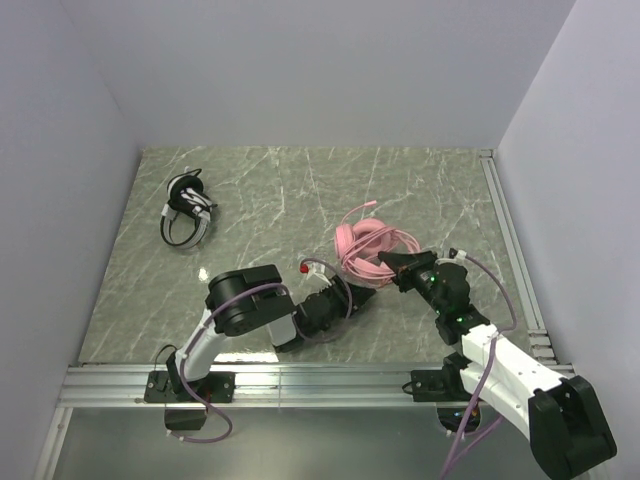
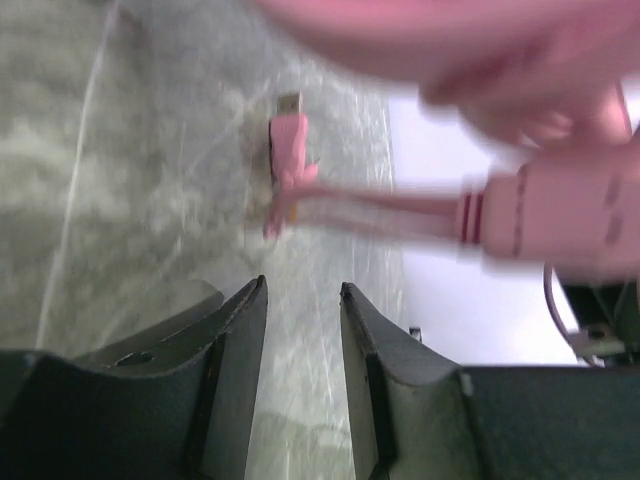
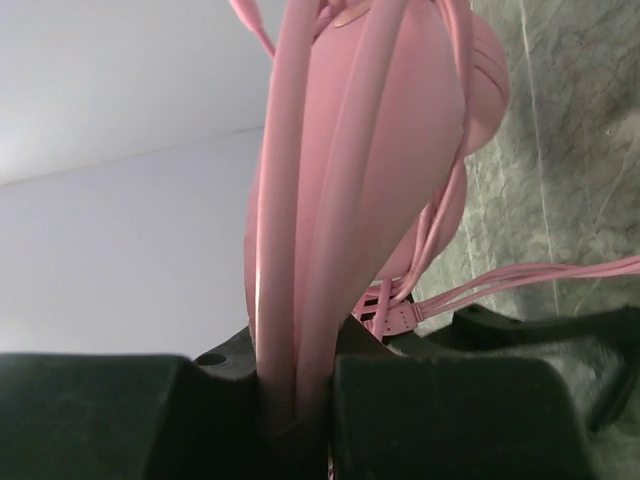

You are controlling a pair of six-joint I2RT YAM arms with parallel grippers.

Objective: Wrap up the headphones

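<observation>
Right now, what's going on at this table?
The right gripper is clamped on pink strands of the pink headset, holding it near the middle of the table. The left gripper is open and empty, pointed toward the USB plug at the end of the pink cable. That cable is already looped around the headset, with only a short end loose. The black-and-white headset lies at the far left, away from both arms.
</observation>
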